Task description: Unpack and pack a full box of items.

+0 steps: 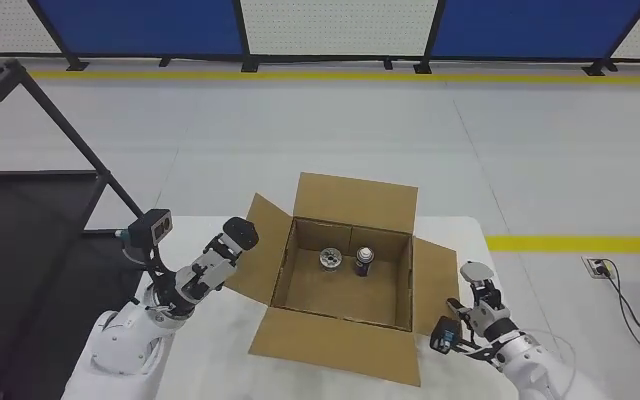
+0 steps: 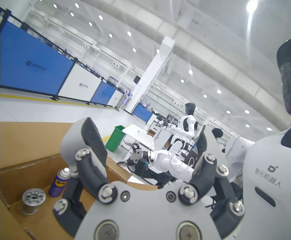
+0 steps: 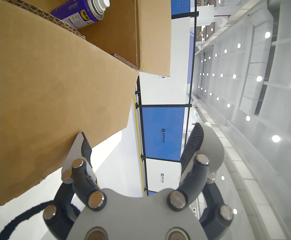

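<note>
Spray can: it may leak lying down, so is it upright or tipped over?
Upright. The can stands on its base on the box floor, white cap pointing up, beside the metal spool.

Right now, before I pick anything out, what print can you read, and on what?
Spray can label: yellow-and-blue brand print, small and partly hidden; not quoted.
Metal spool: no print seen.
Cardboard box: no print seen.
Blue wall panel: small sideways brand logo, left unquoted.

Bright, ceiling lights (image 2: 252,6) glaring, wrist-view edges bowed
</note>
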You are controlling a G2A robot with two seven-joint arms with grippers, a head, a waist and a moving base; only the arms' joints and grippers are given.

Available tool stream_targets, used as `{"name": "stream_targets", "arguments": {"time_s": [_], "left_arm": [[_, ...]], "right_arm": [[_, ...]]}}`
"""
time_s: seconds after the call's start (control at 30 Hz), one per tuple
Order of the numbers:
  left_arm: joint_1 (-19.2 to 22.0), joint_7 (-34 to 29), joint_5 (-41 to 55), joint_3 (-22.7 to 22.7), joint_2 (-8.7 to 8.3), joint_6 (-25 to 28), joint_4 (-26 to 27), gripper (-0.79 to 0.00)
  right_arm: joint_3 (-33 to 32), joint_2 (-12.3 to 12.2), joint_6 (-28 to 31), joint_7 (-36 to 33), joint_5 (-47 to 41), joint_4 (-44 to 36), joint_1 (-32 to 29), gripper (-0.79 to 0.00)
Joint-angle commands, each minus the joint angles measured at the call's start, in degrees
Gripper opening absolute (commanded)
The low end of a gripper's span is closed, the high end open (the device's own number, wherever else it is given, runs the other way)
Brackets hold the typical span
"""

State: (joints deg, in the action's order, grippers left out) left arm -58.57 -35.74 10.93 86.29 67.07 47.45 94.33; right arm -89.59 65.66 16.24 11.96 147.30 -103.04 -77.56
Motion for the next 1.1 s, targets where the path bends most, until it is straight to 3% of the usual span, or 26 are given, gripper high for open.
{"name": "stream_targets", "arguments": {"time_s": [0.0, 0.43, 0.8, 1.07], "left_arm": [[-1.4, 2.5, -2.8, 1.8, -0.12, -0.2, 0.2, 0.0], [-1.7, 2.9, -3.3, 2.1, -0.13, -0.3, 0.3, 0.0], [-3.8, 13.2, -4.6, 3.8, 0.14, -1.0, 1.5, 0.0], [-4.1, 13.2, -3.1, 4.1, -0.07, -1.0, 1.4, 0.0]], "right_arm": [[0.4, 0.0, 0.2, 1.2, -1.1, 1.2, 0.5, 0.0], [0.2, -0.4, -1.6, 5.9, -4.7, 2.9, 0.3, 0.0], [1.5, -0.9, 3.1, 5.9, -3.4, 4.1, 2.5, 0.0], [1.0, -1.4, 4.1, 6.1, -3.0, 3.0, 3.1, 0.0]]}}
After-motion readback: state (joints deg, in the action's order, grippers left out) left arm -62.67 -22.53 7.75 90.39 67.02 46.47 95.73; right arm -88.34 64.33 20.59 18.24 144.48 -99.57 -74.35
